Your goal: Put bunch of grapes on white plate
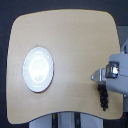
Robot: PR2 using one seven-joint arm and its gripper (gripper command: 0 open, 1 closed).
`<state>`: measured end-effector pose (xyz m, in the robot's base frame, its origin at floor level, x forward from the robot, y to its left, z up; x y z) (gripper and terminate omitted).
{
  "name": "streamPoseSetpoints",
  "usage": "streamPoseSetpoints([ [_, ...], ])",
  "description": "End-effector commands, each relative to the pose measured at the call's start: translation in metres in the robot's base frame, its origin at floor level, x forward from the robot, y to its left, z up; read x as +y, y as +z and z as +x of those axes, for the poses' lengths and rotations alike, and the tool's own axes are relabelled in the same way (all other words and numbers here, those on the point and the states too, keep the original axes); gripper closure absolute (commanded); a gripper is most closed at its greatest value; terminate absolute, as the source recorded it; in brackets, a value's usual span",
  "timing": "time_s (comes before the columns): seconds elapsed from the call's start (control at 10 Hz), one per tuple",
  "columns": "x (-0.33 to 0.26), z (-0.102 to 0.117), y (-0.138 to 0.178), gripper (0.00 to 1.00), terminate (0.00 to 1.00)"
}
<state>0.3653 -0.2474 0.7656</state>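
The white plate [38, 69] lies on the wooden table [70, 40] toward the exterior view's left, round and glossy, with nothing on it. The bunch of grapes [103, 96], a narrow dark cluster, lies near the table's front edge at the exterior view's right. My gripper [96, 78] reaches in from the right edge, and its grey tip sits right at the upper end of the bunch. The picture is too coarse to show whether the fingers are closed on the stem end. The green leafy end is hidden by the gripper.
The light wooden table has rounded corners and a curved front edge. A dark floor surrounds it. A grey and white base [67, 121] shows below the front edge at the bottom middle.
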Motion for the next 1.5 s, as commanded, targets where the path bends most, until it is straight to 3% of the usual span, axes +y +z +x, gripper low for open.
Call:
streamPoseSetpoints([
  [0.0, 0.001, 0.005, -0.037, 0.00, 0.00],
  [0.3, 0.012, 0.006, -0.049, 0.00, 0.00],
  [0.6, 0.015, -0.001, -0.042, 0.00, 0.00],
  [0.7, 0.019, -0.003, -0.040, 1.00, 0.00],
  [1.4, 0.026, 0.001, -0.039, 1.00, 0.00],
])
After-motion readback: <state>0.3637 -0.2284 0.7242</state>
